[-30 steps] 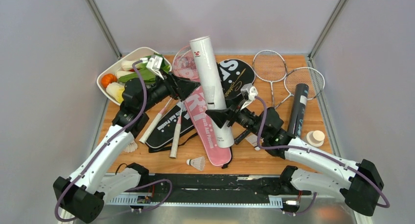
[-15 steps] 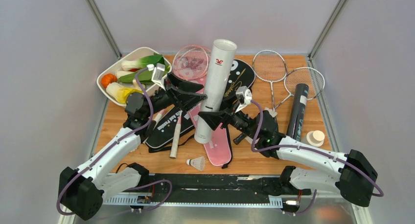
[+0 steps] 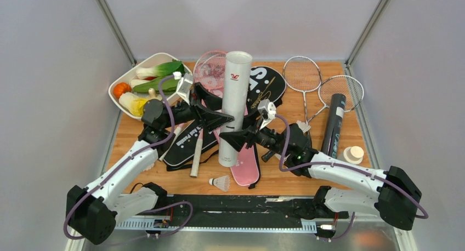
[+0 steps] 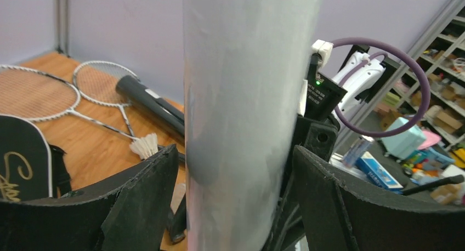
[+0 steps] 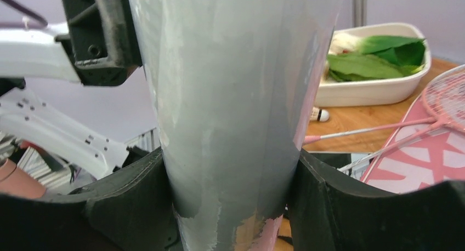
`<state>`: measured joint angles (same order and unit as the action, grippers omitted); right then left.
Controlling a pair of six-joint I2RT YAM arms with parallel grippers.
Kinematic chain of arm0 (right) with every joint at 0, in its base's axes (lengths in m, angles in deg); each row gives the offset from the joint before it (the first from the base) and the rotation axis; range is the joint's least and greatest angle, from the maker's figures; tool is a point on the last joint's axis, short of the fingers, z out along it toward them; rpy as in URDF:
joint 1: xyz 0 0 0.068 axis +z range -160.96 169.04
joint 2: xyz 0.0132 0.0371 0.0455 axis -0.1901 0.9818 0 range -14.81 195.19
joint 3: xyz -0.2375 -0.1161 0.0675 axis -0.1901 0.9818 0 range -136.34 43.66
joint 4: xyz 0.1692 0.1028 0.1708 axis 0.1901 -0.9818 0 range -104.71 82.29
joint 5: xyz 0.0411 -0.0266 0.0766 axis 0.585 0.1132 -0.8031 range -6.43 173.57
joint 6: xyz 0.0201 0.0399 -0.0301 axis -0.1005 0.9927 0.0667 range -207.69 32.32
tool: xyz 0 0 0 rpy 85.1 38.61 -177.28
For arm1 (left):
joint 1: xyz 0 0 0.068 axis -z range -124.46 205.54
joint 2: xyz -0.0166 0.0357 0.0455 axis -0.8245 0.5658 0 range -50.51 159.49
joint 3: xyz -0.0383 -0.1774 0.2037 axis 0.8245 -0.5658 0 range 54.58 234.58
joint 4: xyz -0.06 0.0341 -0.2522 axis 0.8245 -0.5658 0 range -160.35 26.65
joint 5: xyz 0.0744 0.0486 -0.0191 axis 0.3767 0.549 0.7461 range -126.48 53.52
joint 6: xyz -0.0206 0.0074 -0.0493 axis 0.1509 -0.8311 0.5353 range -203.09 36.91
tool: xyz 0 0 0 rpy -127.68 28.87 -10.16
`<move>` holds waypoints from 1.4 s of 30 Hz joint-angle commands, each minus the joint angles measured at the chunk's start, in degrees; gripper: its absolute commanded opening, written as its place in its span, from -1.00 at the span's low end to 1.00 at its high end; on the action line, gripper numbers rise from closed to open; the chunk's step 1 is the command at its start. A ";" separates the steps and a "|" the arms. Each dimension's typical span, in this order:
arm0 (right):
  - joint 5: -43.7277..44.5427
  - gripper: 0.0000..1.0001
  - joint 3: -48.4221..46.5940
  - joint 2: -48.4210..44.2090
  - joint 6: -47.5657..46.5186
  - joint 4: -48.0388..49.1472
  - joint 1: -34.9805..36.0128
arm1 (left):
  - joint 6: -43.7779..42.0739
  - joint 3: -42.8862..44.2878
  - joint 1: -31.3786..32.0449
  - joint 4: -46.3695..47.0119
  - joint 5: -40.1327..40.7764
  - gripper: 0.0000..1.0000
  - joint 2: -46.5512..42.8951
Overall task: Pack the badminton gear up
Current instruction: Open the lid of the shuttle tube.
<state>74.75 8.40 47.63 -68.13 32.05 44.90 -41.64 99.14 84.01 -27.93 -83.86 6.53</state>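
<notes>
Wood table [image 3: 340,174], gear piled mid-table. White tube [image 3: 233,106] stands upright at centre: long axis vertical, open mouth up, red logo near the top end, base down over the pink cover [image 3: 248,167]. Can't tell if the base touches it.

Right gripper [image 3: 234,133] comes in from the right and is clamped on the tube low down. The right wrist view has both pads [image 5: 140,180] flat against the wall. Left gripper [image 3: 224,109] comes in from the left, a bit higher, jaws apart with one finger on each side of the tube. In the left wrist view the fingertips [image 4: 159,169] sit level with the wall with a thin dark gap, so no grip.

Black cover [image 3: 186,144] lies left of the tube, second black cover [image 3: 267,82] behind it. Pink racket [image 3: 210,69] has its head at the far edge behind the tube. Silver rackets [image 3: 301,74] are far right, heads side by side. Black tube [image 3: 333,122] lies flat on the right, long axis running near to far. Shuttlecock [image 3: 220,182] sits near the front edge, in front of the white tube.

Only the top view shows the tube's mouth, logo and full length; both wrist views show just grey wall. Only the left wrist view shows the second shuttlecock [image 4: 145,146] side-on beside the black tube. Only the right wrist view shows the dish [image 5: 378,89] side-on, with greens inside.
</notes>
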 commanded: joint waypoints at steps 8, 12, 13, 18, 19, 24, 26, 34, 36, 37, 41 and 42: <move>-4.80 0.03 -2.30 2.50 -2.53 0.41 0.47 | 9.65 1.68 0.38 9.80 -5.88 0.26 6.18; -2.25 0.57 -2.76 1.60 -2.72 -3.56 0.41 | 10.23 1.23 0.40 10.60 -5.31 -0.11 5.85; -1.45 0.74 -3.24 1.11 -2.76 -5.57 0.33 | 9.53 1.28 0.41 9.18 -4.97 -0.15 5.42; 1.14 1.00 -4.91 -4.20 -2.30 -18.84 0.40 | -7.04 5.28 0.33 -8.41 -2.24 -0.35 1.50; 2.05 1.00 -5.15 -5.64 -1.86 -21.19 0.31 | -9.52 5.89 0.29 -13.95 -1.16 -0.35 0.84; 6.41 1.00 -8.38 -13.25 0.36 -32.95 0.32 | -29.44 12.05 0.32 -34.37 7.83 -0.36 -1.89; 7.60 1.00 -13.06 -15.60 2.33 -37.78 0.31 | -36.38 13.16 0.35 -42.53 12.36 -0.35 -2.59; 16.98 0.85 -33.56 -11.19 10.72 -52.40 0.23 | -52.33 2.82 0.71 -44.26 22.11 -0.48 -11.11; 16.97 0.71 -39.35 -7.74 9.64 -55.70 0.27 | -54.63 1.57 0.78 -44.54 23.45 -0.51 -12.93; 17.53 0.60 -41.97 -5.84 9.21 -57.89 0.18 | -55.60 0.88 0.97 -44.60 23.51 -0.54 -14.00; 16.43 0.21 -50.17 0.90 9.64 -64.63 -1.52 | -59.76 -2.21 1.18 -42.22 23.63 -0.61 -17.69; 14.57 0.16 -50.83 2.36 10.04 -65.27 -2.32 | -60.82 -2.55 1.21 -41.43 23.77 -0.62 -18.29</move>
<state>90.81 -38.53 44.68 -59.96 -23.18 44.37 -94.73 97.35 84.73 -74.64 -61.35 -8.07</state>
